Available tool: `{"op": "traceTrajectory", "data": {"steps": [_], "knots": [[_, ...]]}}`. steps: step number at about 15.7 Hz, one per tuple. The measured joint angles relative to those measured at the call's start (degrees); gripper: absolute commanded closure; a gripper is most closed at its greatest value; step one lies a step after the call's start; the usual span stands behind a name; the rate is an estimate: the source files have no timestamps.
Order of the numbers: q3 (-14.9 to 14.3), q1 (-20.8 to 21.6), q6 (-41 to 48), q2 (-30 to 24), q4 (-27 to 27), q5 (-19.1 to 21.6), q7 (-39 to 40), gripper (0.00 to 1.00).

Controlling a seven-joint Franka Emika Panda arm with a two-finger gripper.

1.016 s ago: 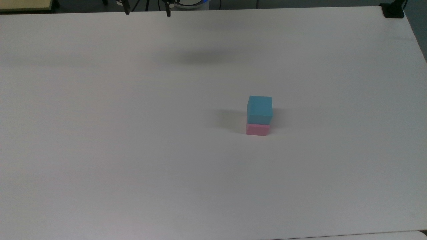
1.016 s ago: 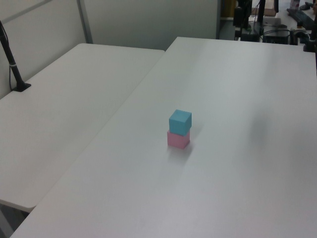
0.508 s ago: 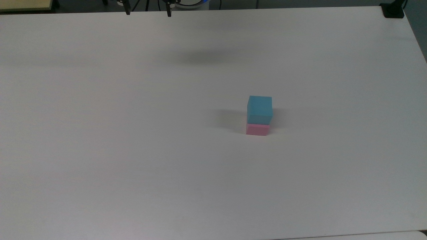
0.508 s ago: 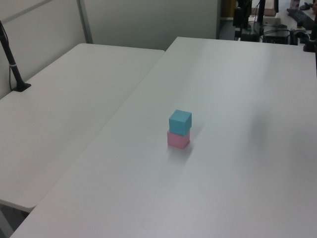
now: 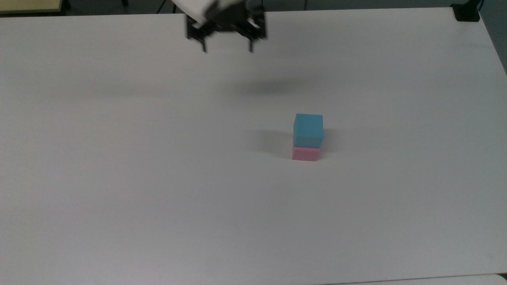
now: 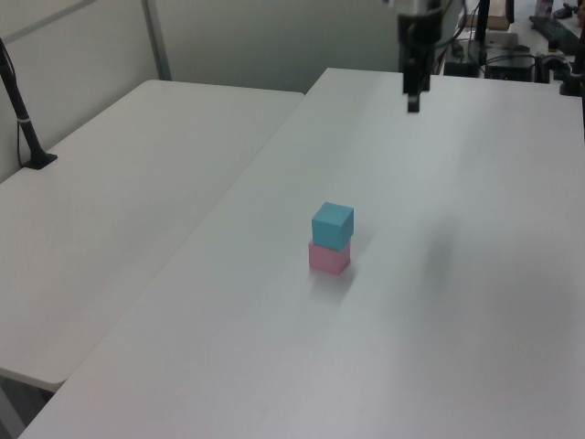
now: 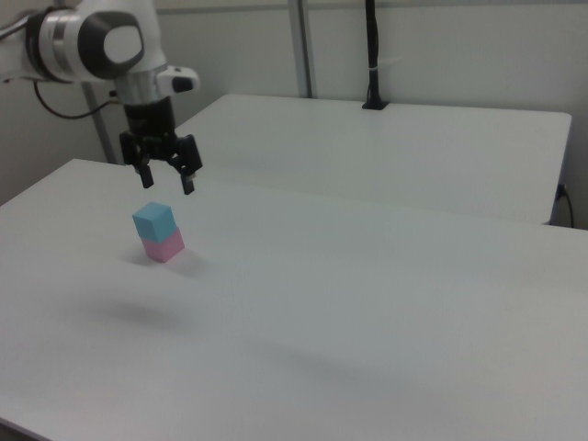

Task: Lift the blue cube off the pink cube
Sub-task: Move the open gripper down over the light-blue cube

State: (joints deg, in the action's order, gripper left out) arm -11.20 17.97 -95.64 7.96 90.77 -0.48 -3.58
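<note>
Top view, compared with half a second earlier: the stack is unmoved, while the arm has come into the picture from the far edge. Nearest the camera, bare white table [image 5: 158, 206] is seen. Further in, a small matte pink foam-like cube [image 5: 305, 154] is set on the table, right of centre in the top view, and a small matte light-blue foam-like cube [image 5: 308, 130] is stacked squarely on it, touching its top face. A soft shadow is cast to the top view's left of the pair. Beyond them, near the far edge, the black two-finger tool [image 5: 227, 49] is held above the table with its fingers spread wide and nothing between them; it is well apart from the cubes, and its blurred shadow is thrown on the table between it and the stack.

In the left view the stacked cubes are seen mid-table, and the tool [image 6: 413, 101] hangs over the far part of the table.

In the right view the spread tool [image 7: 168, 185] appears just above the light-blue cube [image 7: 153, 220], but how near it truly is cannot be told from this angle.

A second white table [image 6: 119, 174] is butted alongside, with grey partition walls [image 6: 274, 41] behind it and a black post [image 7: 372, 55] clamped at its far edge.
</note>
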Motion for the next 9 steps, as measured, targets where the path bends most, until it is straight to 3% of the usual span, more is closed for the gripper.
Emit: {"op": "traceTrajectory", "data": {"steps": [4,9], "knots": [[-0.04,6.40,-10.57,6.66,-0.95,0.16,-8.39,0.00],[-0.17,9.49,-18.34,11.26,-1.67,0.18,-11.80,0.00]]}}
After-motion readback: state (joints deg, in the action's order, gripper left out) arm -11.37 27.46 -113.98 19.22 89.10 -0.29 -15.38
